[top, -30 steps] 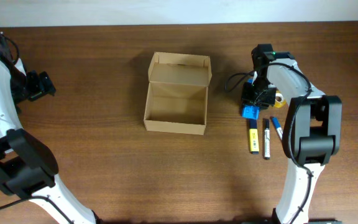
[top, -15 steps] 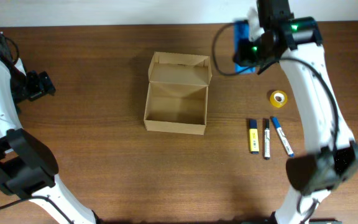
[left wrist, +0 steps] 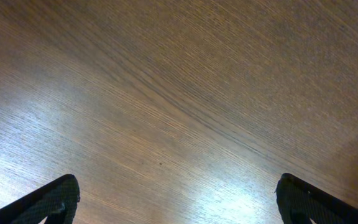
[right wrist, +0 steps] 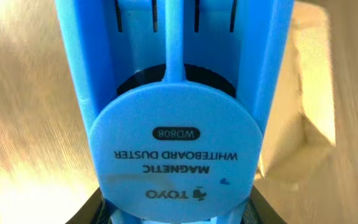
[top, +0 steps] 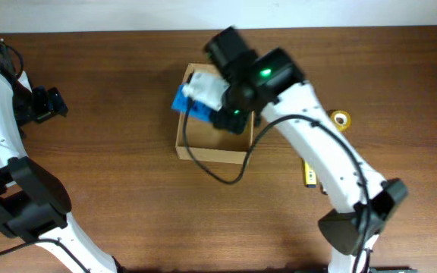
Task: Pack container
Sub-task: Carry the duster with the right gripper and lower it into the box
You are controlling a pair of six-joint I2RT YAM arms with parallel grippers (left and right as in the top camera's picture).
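- The right end effector [top: 207,98] is closed partway on a blue duster [right wrist: 176,134], one dark finger on each long side of it; the duster's width keeps the jaws apart.
- From overhead, the held duster hangs over the far-left part of the container [top: 211,155], overlapping its left wall. I cannot tell whether it touches the cardboard.
- The left end effector [top: 49,104] stands wide, with nothing between its fingers. It is at the far left of the table [top: 112,189], well apart from the container, and its wrist view shows bare wood under it and a bit of the cardboard box at the lower right corner.
- In the right wrist view the duster's print reads upside down: "WD808" in a small dark oval, then "MAGNETIC WHITEBOARD DUSTER", then "TOYO" with a small logo.
- The duster is smooth blue plastic: a long rectangular body with narrow slots at its upper end, a central rib, and a round disc that carries the writing.
- The container is a plain tan cardboard box, rectangular and open-topped, in the middle of the table; its far end is covered by the arm.
- The table is dark brown wood with fine grain and glossy patches.
- Right of the container lies a small yellow tape roll [top: 341,119], and nearer, a yellow-marked marker [top: 308,176] shows beside the arm.
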